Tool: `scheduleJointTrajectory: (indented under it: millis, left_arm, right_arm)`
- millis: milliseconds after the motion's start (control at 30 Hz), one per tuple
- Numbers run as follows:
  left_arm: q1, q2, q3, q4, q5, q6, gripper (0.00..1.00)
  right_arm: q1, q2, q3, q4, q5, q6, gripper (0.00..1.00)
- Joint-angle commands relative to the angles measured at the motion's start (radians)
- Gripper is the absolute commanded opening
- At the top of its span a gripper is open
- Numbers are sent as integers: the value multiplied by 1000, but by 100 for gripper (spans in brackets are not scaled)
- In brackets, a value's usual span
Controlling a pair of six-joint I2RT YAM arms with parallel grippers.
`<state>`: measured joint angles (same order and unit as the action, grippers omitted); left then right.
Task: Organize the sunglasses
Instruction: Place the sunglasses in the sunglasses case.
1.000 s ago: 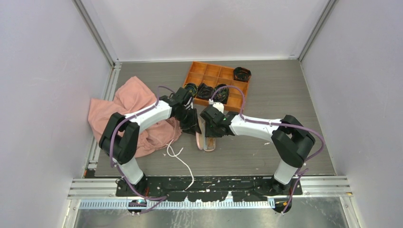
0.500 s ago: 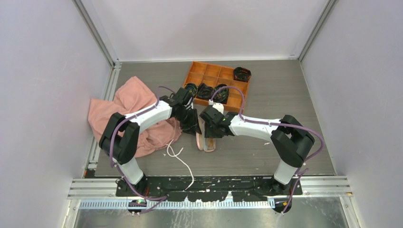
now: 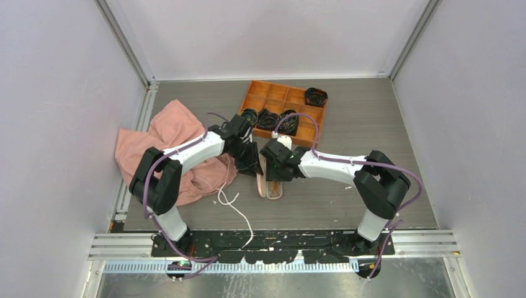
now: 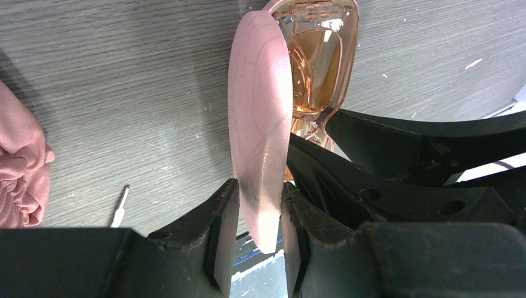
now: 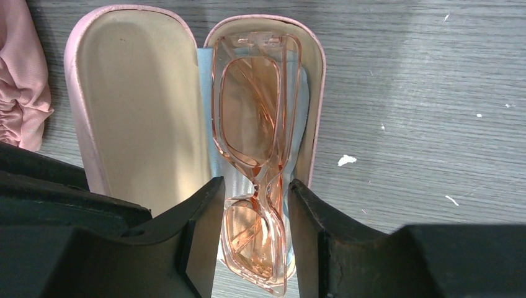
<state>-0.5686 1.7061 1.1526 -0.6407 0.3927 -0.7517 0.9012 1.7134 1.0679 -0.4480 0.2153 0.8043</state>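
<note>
The pink case point(image 3: 260, 184) lies open on the table in front of both arms. In the right wrist view its empty lid point(image 5: 142, 112) is on the left. The sunglasses point(image 5: 254, 124), folded, with translucent orange lenses, lie lengthwise in the base point(image 5: 317, 93) on a light blue cloth point(image 5: 203, 93). My right gripper point(image 5: 255, 205) straddles their near lens, and its fingers are opening. My left gripper point(image 4: 260, 211) is shut on the near end of the upright lid point(image 4: 260, 124). The sunglasses point(image 4: 316, 62) show beyond the lid. From above, the left gripper point(image 3: 253, 166) and right gripper point(image 3: 275, 175) sit side by side.
An orange divided tray point(image 3: 268, 92) with black cable coils stands behind the grippers. A crumpled pink cloth point(image 3: 167, 143) lies at the left, close to the case point(image 5: 25, 81). A white cord point(image 3: 239, 211) trails toward the near edge.
My right gripper has shifted slightly toward the near end of the case. The left gripper and the case have stayed put.
</note>
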Motion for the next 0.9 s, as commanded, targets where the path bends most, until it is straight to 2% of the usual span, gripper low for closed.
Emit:
scheduleJointTrajectory:
  millis: [0,533,767,867]
  left_arm:
    - [-1,-17,12,5,7,5,32]
    - [-6,-17,26,-12,4,27,33]
    - [-17,-32,39,-34,-6,51,39]
    - [-22,-34,45,-33,-5,54,40]
  right_arm:
    - [6,-64,37,-36,27,2,49]
    - [1,-144,94,-139,133,-52,58]
    - [-75,-211,-24,-65,95,-9,59]
    - [-129,-239,-117,21,25,26,57]
